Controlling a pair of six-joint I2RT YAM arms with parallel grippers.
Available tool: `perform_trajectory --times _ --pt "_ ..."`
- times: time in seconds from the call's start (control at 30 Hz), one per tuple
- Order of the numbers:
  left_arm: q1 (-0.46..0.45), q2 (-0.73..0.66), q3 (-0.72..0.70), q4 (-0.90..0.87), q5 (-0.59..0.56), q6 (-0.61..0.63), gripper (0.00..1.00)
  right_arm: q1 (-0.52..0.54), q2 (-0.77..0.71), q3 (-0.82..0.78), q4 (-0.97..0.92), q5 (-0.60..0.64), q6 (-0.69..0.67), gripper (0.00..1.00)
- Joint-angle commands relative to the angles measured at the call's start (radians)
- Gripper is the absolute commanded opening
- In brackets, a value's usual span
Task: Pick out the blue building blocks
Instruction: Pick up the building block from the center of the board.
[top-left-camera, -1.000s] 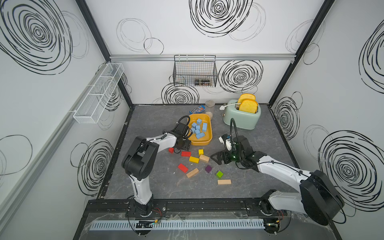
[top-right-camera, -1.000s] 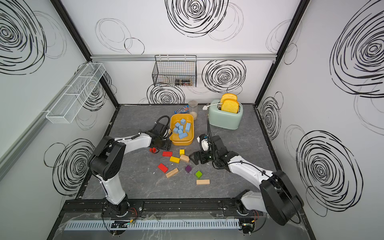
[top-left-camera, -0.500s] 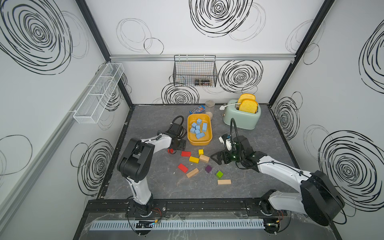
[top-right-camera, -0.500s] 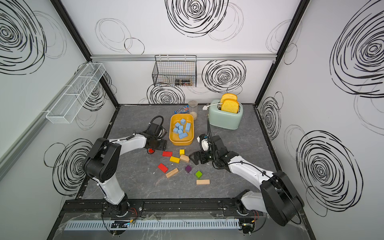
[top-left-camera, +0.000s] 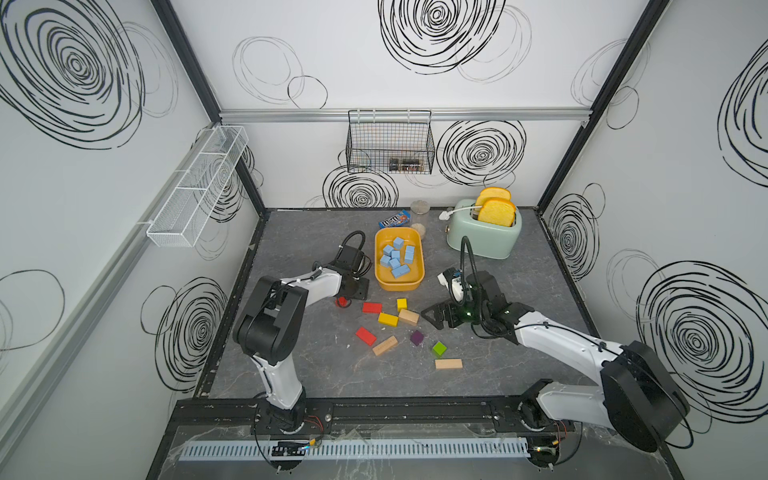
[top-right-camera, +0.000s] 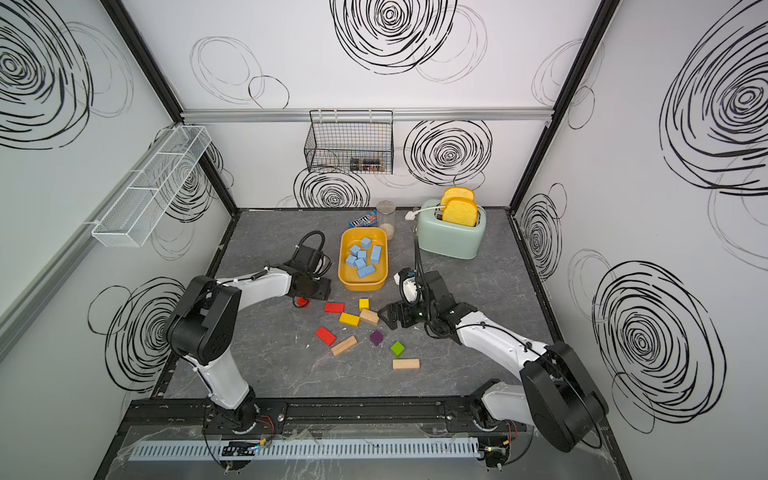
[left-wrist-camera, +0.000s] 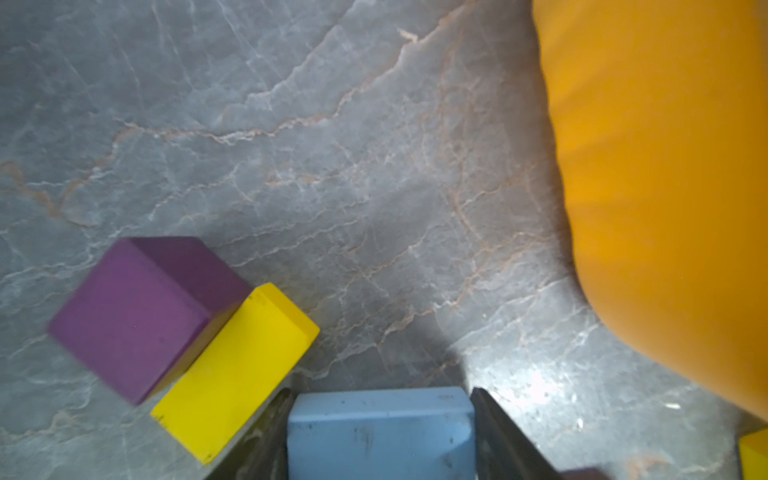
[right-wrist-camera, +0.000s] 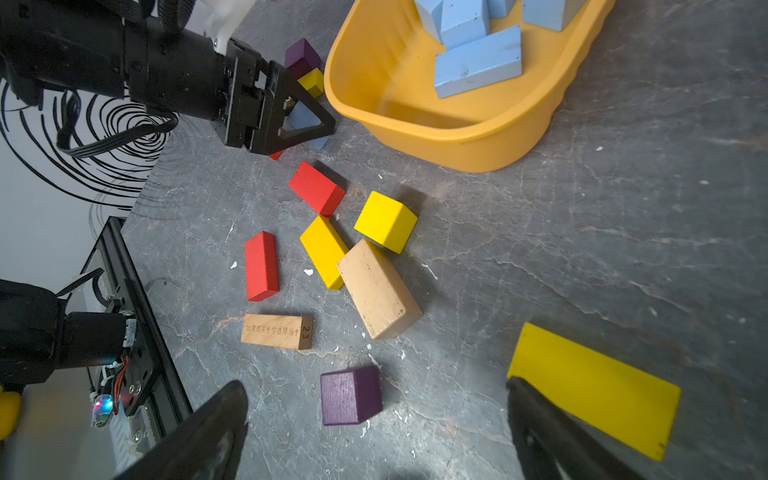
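Grey marbled counter (top-left-camera: 316, 374): the left hand (left-wrist-camera: 380, 395) is closed on one blue block (left-wrist-camera: 380, 436), fingers (left-wrist-camera: 494, 432) flush against both sides, near the yellow tub (top-left-camera: 399, 284). Other blue blocks (top-left-camera: 397, 259) lie inside that tub. Right hand (top-left-camera: 429, 318) stands wide open, holding nothing, near a purple cube (top-left-camera: 417, 337).

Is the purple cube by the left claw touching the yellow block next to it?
Touching. The left wrist view shows the yellow block flat against the purple cube, no gap between.
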Motion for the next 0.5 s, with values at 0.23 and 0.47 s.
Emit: perform_trajectory --times 0.23,0.47 --pt "-0.028 -0.010 0.014 -0.112 0.036 -0.026 0.59 0.006 -0.023 0.016 -0.011 0.001 -0.009 0.98" --pt "-0.040 -0.098 0.054 -0.161 0.017 -0.026 0.58 0.004 -0.027 0.042 -0.024 -0.005 0.001 0.98"
